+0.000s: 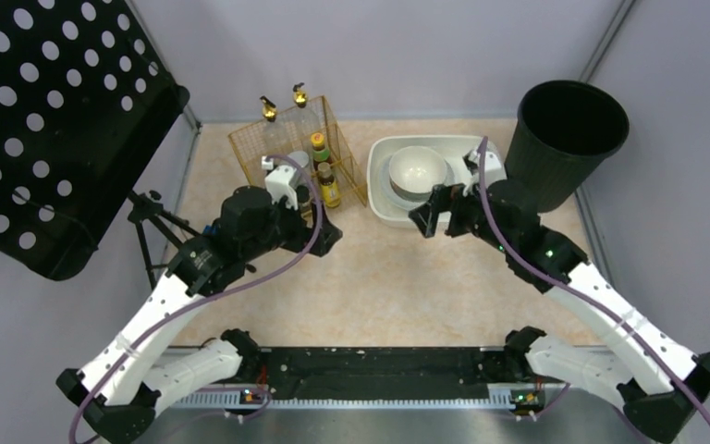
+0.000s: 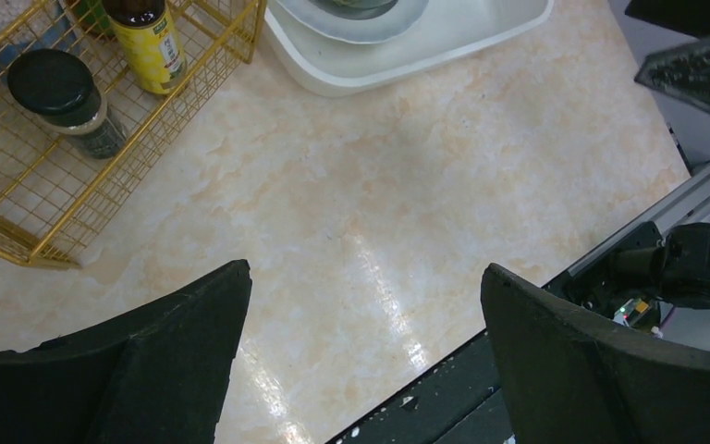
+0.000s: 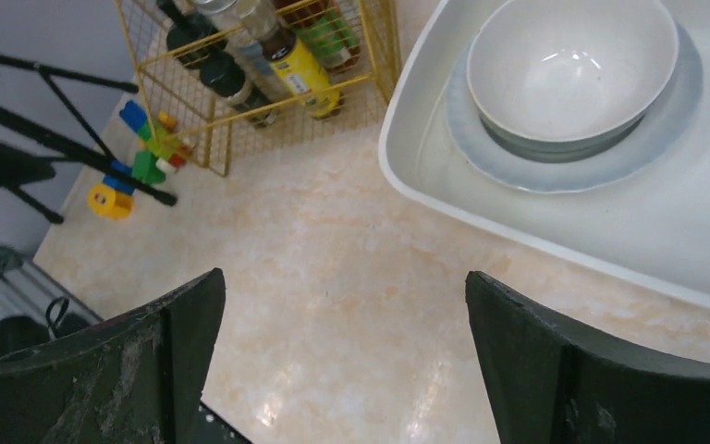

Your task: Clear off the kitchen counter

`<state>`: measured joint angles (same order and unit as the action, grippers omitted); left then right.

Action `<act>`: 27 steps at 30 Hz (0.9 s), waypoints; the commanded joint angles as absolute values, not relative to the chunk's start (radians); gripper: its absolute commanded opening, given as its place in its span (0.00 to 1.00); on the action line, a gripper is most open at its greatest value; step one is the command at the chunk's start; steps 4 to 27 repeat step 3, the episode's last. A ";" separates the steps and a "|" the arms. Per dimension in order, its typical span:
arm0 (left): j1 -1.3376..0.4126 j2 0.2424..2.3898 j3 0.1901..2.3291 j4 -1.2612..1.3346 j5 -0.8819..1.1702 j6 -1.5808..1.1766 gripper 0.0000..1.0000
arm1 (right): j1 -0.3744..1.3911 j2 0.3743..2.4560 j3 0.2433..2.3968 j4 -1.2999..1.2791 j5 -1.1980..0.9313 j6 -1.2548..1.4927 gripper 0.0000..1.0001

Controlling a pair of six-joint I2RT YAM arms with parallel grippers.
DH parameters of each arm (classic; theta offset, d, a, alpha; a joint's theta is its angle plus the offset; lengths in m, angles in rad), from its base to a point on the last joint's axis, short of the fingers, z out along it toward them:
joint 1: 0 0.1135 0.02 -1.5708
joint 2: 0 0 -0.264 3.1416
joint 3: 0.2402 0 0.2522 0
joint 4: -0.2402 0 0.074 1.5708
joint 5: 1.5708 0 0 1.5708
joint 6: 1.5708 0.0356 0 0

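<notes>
Far L: toy blocks lie on the kitchen counter, just beside the wire basket w/ bottles in it. My L gripper hangs over bare counter near the basket, jaws wide, nothing held. My R gripper hovers by the white tub, jaws wide, also empty. A bowl sits on a plate in the tub. A black bin stands far R.

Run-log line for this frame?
left gripper open | right gripper open | bowl on plate in tub | bottles in wire basket | toy blocks on kitchen counter
</notes>
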<state>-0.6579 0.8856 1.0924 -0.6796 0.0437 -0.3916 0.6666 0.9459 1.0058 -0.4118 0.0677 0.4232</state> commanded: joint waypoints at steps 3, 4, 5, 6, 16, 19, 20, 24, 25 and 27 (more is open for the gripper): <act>-0.662 0.907 1.135 -0.623 0.058 -0.399 0.99 | 0.683 0.837 0.965 -0.414 -0.019 0.314 0.99; -0.662 0.907 1.135 -0.623 0.058 -0.399 0.99 | 0.683 0.837 0.965 -0.414 -0.019 0.314 0.99; -0.662 0.907 1.135 -0.623 0.058 -0.399 0.99 | 0.683 0.837 0.965 -0.414 -0.019 0.314 0.99; -0.662 0.907 1.135 -0.623 0.058 -0.399 0.99 | 0.683 0.837 0.965 -0.414 -0.019 0.314 0.99; -0.662 0.907 1.135 -0.623 0.058 -0.399 0.99 | 0.683 0.837 0.965 -0.414 -0.019 0.314 0.99; -0.662 0.907 1.135 -0.623 0.058 -0.399 0.99 | 0.683 0.837 0.965 -0.414 -0.019 0.314 0.99; -0.662 0.907 1.135 -0.623 0.058 -0.399 0.99 | 0.683 0.837 0.965 -0.414 -0.019 0.314 0.99; -0.662 0.907 1.135 -0.623 0.058 -0.399 0.99 | 0.683 0.837 0.965 -0.414 -0.019 0.314 0.99; -0.662 0.907 1.135 -0.623 0.058 -0.399 0.99 | 0.683 0.837 0.965 -0.414 -0.019 0.314 0.99; -0.662 0.907 1.135 -0.623 0.058 -0.399 0.99 | 0.683 0.837 0.965 -0.414 -0.019 0.314 0.99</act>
